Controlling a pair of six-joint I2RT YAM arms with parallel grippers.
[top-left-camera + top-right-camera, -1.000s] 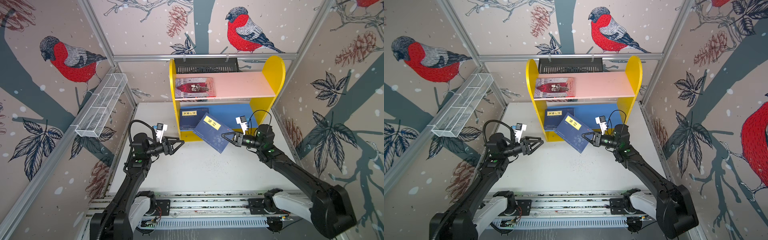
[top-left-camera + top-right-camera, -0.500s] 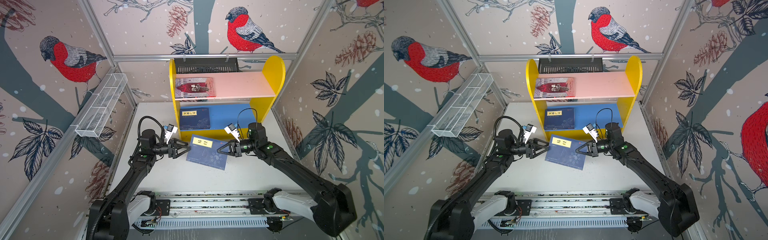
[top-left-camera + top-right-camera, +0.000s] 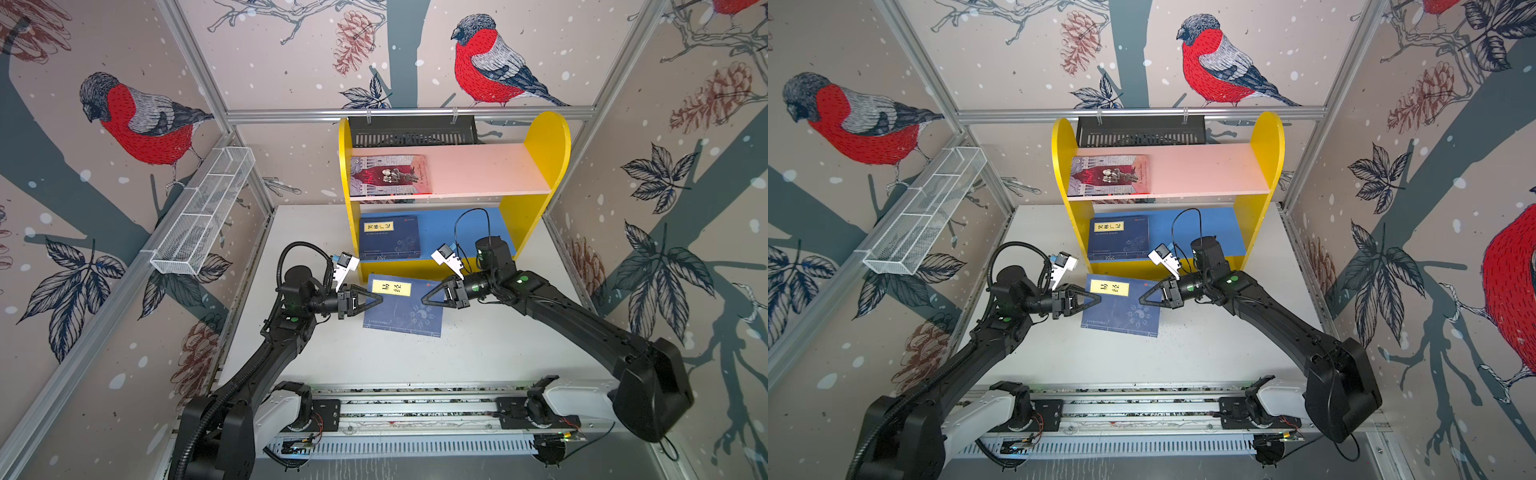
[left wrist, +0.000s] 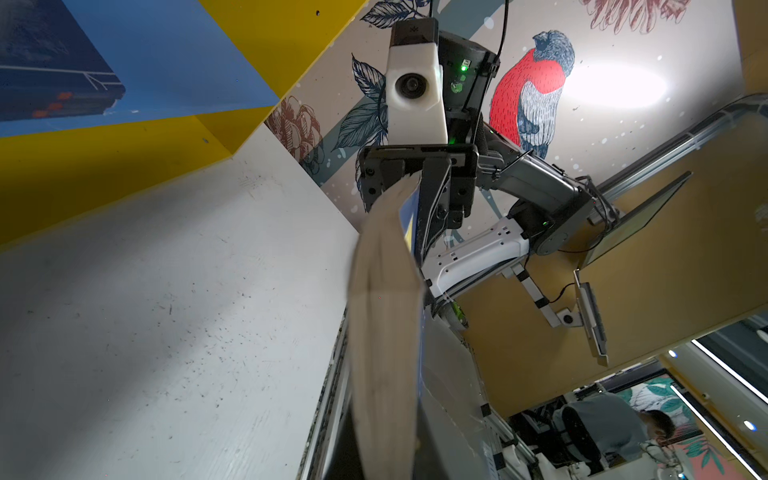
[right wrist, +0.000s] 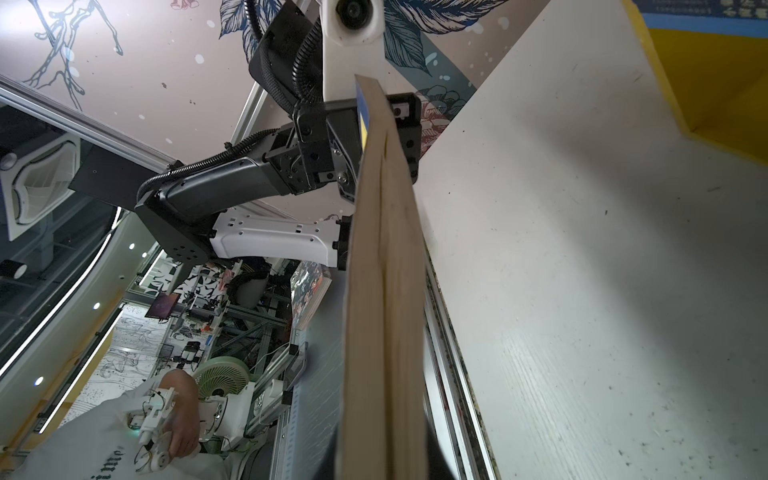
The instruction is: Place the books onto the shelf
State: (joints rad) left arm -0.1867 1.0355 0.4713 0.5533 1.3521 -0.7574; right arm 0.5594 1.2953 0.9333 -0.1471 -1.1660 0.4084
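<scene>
Fingers of left gripper (image 3: 379,298) clamp edge of navy yellow-labelled paperback (image 3: 409,316) before yellow two-tier shelf (image 3: 544,145); right gripper (image 3: 424,299) fingers at opposite edge, grip unclear.

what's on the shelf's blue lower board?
A navy book lies flat at the left end of the blue lower board; the middle is bare. The pink upper board hides its rear strip and the right arm covers its right front; contents there unknown.

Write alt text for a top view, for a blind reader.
A navy book hangs over a white table between two grippers: the left gripper is shut on its left edge, the right gripper sits at its right edge. Behind stands a yellow shelf, a red book on its pink board and a second navy book on its blue board.
</scene>
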